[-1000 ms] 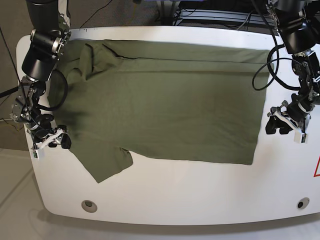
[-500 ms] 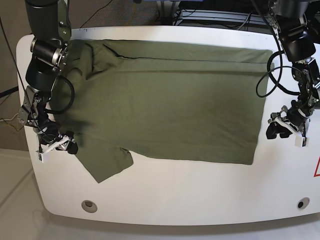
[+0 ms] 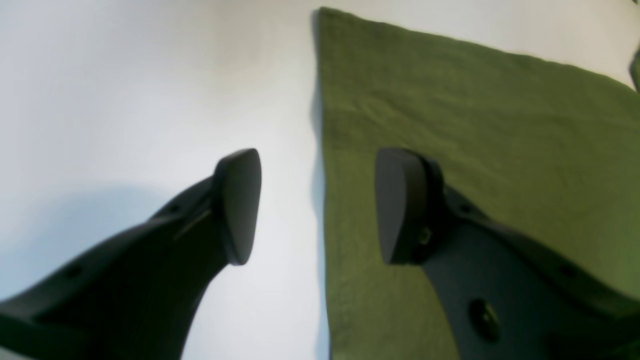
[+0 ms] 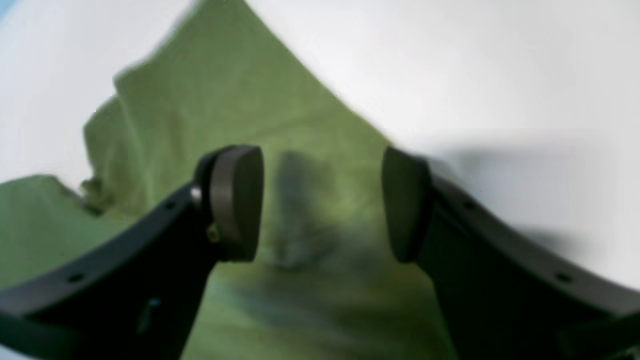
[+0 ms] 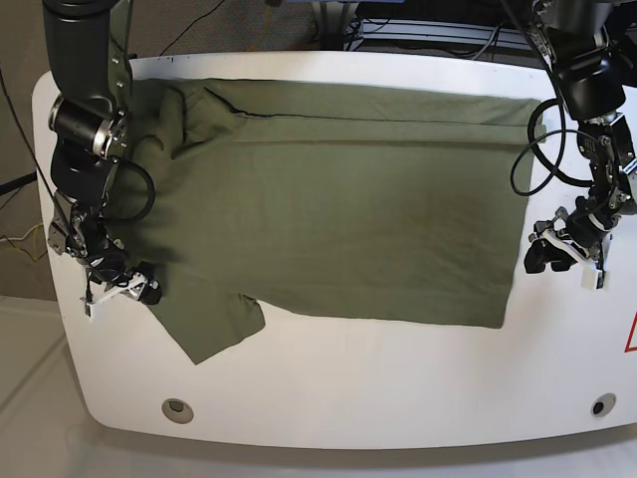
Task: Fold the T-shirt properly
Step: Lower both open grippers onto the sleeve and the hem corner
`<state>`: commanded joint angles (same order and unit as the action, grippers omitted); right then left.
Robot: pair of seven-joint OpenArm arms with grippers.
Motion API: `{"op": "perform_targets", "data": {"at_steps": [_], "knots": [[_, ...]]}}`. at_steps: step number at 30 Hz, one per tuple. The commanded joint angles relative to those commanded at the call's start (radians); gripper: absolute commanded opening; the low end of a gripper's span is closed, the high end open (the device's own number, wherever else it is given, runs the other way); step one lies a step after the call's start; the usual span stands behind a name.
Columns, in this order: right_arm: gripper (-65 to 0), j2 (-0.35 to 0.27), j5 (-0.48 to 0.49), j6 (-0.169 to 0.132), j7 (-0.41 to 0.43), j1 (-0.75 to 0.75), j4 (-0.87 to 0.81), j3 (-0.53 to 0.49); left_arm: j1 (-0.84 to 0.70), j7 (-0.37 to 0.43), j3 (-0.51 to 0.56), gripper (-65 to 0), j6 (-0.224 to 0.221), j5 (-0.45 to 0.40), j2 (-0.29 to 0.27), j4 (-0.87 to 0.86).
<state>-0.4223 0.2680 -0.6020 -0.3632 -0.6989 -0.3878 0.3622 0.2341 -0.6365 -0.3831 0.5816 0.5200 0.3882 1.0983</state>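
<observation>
Both pincers gaping, T-shirt (image 5: 328, 199) sleeve blurred

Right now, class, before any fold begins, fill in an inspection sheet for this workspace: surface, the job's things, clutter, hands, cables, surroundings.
Surface: white rounded table, two round fittings near its front edge.
Job's things: plain olive-green short-sleeved T-shirt spread flat, near sleeve pointing to the front edge, far sleeve bunched.
Clutter: nothing seen.
Hands: left hand open, straddling the shirt's straight side edge, one finger over cloth, one over table; right hand open above the near sleeve; neither grips fabric.
Cables: black cable loops hang along both arms.
Surroundings: dark cables and equipment behind the table, pale floor in front.
</observation>
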Motion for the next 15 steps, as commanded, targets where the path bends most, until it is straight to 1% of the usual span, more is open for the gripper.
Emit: {"op": "perform_targets", "data": {"at_steps": [3,5,9,15], "knots": [[-29.1,0.0,0.002,0.0,-0.01,0.006,-0.008,-0.005,0.01,0.014,0.002,-29.1,-0.004,-0.015,-0.003,-0.044],[-29.3,0.002,0.009,-0.009,-0.023,0.007,-0.002,-0.006,0.04,0.024,0.006,-28.9,-0.016,-0.019,0.001,-0.118],[-29.4,0.002,0.01,-0.01,-0.037,0.021,-0.014,-0.01,0.051,0.031,0.009,-28.6,-0.023,-0.018,0.001,-0.161],[-29.4,0.004,0.003,-0.016,-0.057,0.057,-0.049,-0.009,0.061,0.038,0.014,-28.5,-0.021,-0.009,0.002,-0.203]]}}
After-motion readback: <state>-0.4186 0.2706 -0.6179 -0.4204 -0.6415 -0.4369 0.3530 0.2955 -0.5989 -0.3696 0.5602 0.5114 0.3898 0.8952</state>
